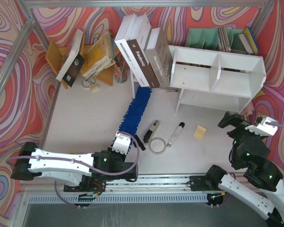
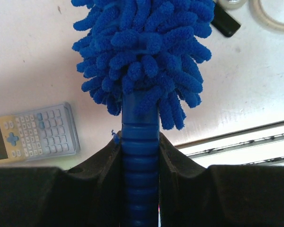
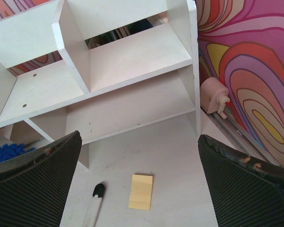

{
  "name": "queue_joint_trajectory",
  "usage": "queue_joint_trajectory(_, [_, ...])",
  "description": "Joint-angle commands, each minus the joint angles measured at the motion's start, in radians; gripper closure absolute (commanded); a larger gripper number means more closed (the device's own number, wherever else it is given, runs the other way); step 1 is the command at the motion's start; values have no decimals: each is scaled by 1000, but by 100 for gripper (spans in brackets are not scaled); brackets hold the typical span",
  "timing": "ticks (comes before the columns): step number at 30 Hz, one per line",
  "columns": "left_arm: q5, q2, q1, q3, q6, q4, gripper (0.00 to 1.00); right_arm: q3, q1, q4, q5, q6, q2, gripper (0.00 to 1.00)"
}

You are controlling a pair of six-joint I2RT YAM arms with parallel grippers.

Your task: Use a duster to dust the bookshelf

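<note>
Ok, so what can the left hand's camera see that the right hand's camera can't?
Only the left wrist view shows a calculator and the left gripper shut on the duster handle. Only the right wrist view shows the bookshelf, a yellow note, a marker, a pink bottle and the open right gripper. Both show the white table and some of the duster's blue fluff.

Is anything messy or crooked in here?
Yes. The big books tilt sideways next to the left end of the bookshelf instead of standing straight. Further left, more books sit in a tumbled, slanting pile on the orange stand.
</note>
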Motion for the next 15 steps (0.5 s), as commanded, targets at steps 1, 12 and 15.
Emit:
queue_joint_trajectory(1, [12, 8, 15, -72, 3, 94, 100, 0, 8, -3, 18, 7, -15, 1])
queue_joint_trajectory(12, [-96, -94, 74, 33, 102, -18, 100, 1, 8, -5, 17, 7, -18, 1])
queue_joint_trajectory(15, [-137, -140, 86, 84, 148, -45, 100, 1, 8, -6, 16, 7, -19, 1])
